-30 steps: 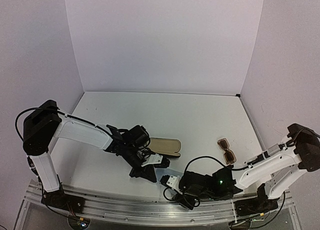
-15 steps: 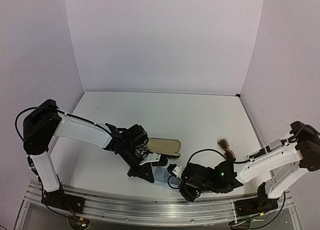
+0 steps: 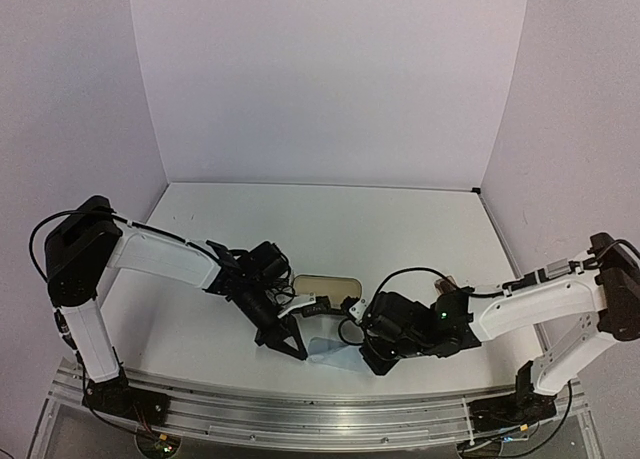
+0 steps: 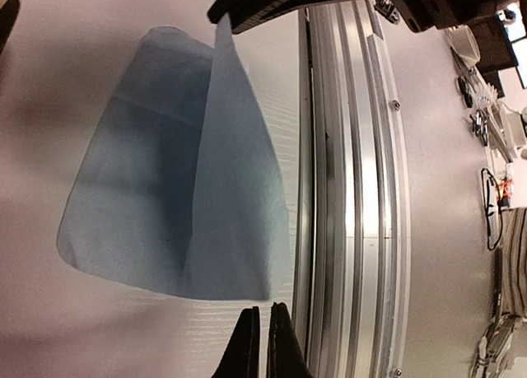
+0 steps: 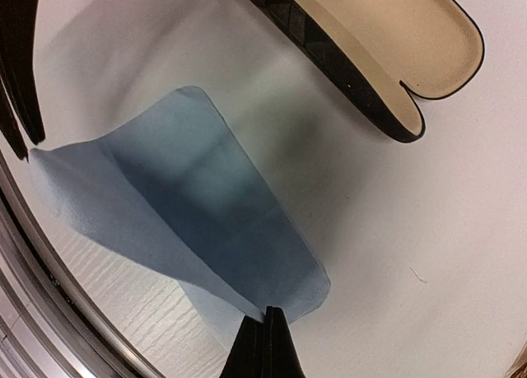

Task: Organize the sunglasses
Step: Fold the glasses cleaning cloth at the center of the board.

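While jaws press together, left gripper [image 4: 263, 314] and right gripper [image 5: 265, 314] each pinch corner of thin light-blue cloth [image 5: 189, 205]; brown-framed amber-lensed sunglasses [image 3: 447, 283] lie on white table [image 3: 400, 229], partly behind right arm [image 3: 520, 304].

This is a robotics lab test cell rather than any home or shop. The left arm [image 3: 160, 261] and right arm [image 3: 535, 304], both white and black, stand on an aluminium rail [image 3: 300, 411] along the near edge of a plain white table [image 3: 400, 229]. Bare pale panels [image 3: 330, 79] box it in on the left, far and right sides. A green status light [image 3: 441, 317] glows on the right arm. Past the rail, the left wrist view catches cables and bench gear [image 4: 494, 123].
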Controlling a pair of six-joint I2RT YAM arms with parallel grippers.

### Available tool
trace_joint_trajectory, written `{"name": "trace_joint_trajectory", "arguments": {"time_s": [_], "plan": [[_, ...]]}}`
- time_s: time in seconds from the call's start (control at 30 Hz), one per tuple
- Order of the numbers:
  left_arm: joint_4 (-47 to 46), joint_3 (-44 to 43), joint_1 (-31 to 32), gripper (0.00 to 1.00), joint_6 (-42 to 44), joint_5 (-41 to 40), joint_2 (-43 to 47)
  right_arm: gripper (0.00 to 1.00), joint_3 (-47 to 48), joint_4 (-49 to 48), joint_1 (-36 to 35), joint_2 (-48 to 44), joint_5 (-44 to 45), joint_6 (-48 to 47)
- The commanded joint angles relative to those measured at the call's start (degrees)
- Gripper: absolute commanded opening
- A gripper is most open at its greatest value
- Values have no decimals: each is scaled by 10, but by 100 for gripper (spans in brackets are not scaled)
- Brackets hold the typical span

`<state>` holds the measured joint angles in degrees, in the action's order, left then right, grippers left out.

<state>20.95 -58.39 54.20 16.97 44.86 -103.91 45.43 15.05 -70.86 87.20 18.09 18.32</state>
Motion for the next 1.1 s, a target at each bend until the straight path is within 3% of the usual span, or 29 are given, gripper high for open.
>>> {"name": "trace_joint_trajectory", "arguments": {"time_s": [0.0,0.27,0.4,0.63,1.07], "plan": [[-10,-35,-14,0,-51,15,-13,0,22,32,5,-3,11,-3],[-7,-65,-14,0,-49,14,-45,0,31,32,10,10,11,-12],[7,-80,-14,0,6,3,-44,0,39,29,10,21,5,-18],[-11,-74,-13,37,153,-23,-25,0,40,-1,32,41,-24,-19],[-100,-6,36,47,268,-60,-2,0,12,-51,69,59,-100,34]]}}
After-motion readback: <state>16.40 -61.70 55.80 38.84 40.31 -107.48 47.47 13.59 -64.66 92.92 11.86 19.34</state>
